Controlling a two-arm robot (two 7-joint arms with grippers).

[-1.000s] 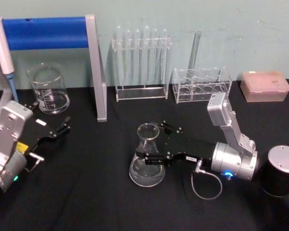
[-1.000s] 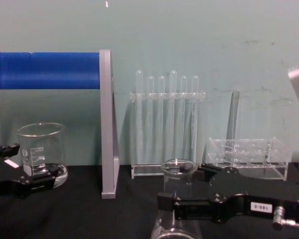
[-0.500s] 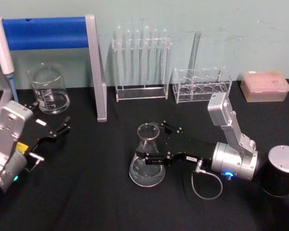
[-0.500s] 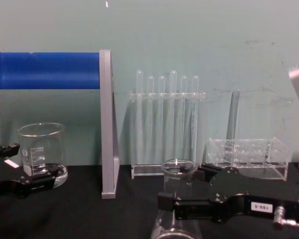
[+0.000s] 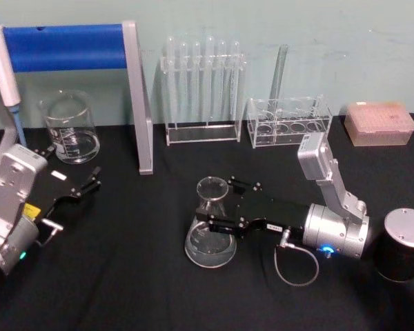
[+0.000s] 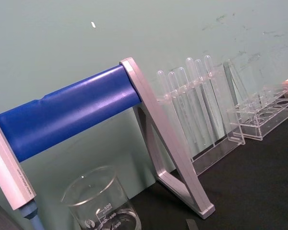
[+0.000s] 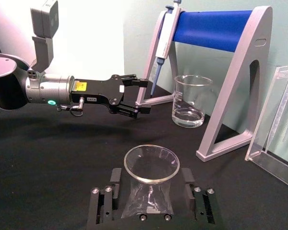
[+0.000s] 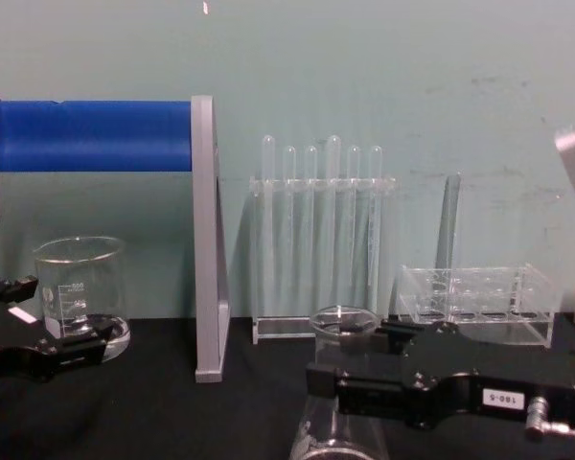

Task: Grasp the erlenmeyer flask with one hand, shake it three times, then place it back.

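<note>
Securing the hold was judged to be the step in hand. The erlenmeyer flask (image 5: pixel 208 245) stood upright on the black table (image 5: pixel 124 283), near the middle, with its wide base flat on the cloth. It was reached from the right by the right gripper (image 5: pixel 216 200). The narrow neck lay between the jaws, just below the flared rim, one jaw on the near side and one on the far side. In the right wrist view the jaws were seen still closing around the glass, so the flask was taken as not yet clamped or lifted.

A firm but gentle squeeze was thought best, since bare glass is slippery and tapers upward. The rim should be kept level and the lift made straight up, well clear of the table, before any shaking is begun. Short, controlled swings would be advised, so that the flask is not thrown out of the jaws.

The left gripper (image 5: pixel 95 178) was parked at the left, near the beaker (image 5: pixel 70 127), with its jaws apart.
</note>
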